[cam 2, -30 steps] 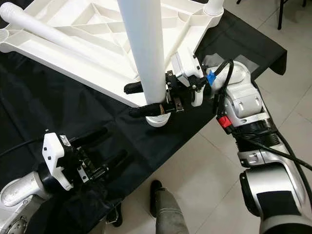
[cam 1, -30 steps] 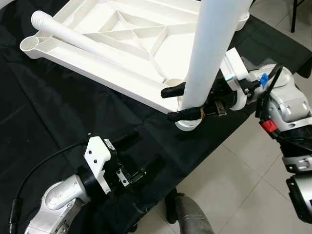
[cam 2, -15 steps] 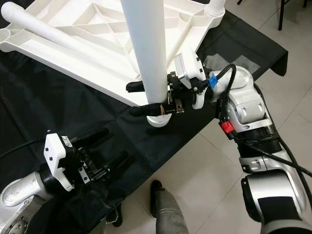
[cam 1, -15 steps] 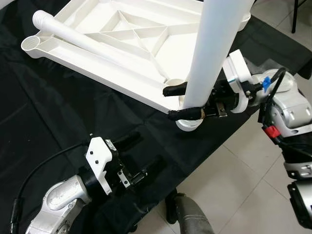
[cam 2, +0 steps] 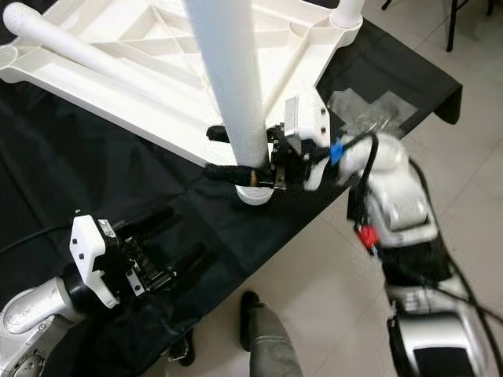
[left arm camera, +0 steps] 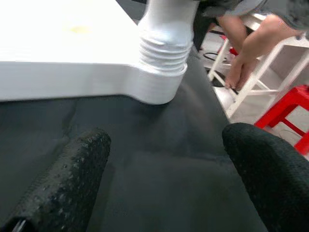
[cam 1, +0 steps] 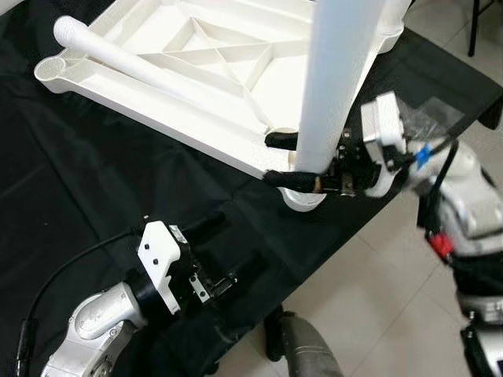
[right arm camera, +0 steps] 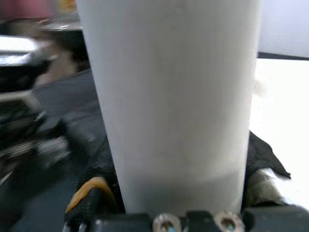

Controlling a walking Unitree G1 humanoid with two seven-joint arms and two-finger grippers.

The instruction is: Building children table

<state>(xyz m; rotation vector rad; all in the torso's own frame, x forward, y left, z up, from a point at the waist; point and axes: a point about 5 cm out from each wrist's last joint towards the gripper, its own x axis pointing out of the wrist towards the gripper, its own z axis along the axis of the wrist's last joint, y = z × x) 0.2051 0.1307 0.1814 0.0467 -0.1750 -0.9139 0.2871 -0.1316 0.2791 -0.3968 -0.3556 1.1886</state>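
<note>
A white children's table top (cam 1: 196, 71) lies upside down on a black cloth. A white leg (cam 1: 334, 78) stands upright in its near corner socket (cam 1: 302, 200). My right gripper (cam 2: 211, 152) is shut on this leg just above the socket, one black finger on each side. In the right wrist view the leg (right arm camera: 174, 96) sits between the fingers. A second white leg (cam 1: 134, 67) lies loose across the table top. My left gripper (cam 1: 236, 242) hovers open low over the cloth, nearer me, with nothing between its fingers (left arm camera: 63, 183). It faces the corner socket (left arm camera: 161, 63).
The black cloth (cam 1: 78, 204) covers the work surface, whose edge runs diagonally past the socket to tiled floor (cam 1: 377, 298). Another leg (cam 2: 346, 12) stands in the far corner. A person's legs (left arm camera: 251, 43) and a red stool (left arm camera: 289, 111) are beyond.
My right wrist has shifted nearer me and is blurred. The leg's top has swung left, so it stands more upright. The left arm has not moved.
</note>
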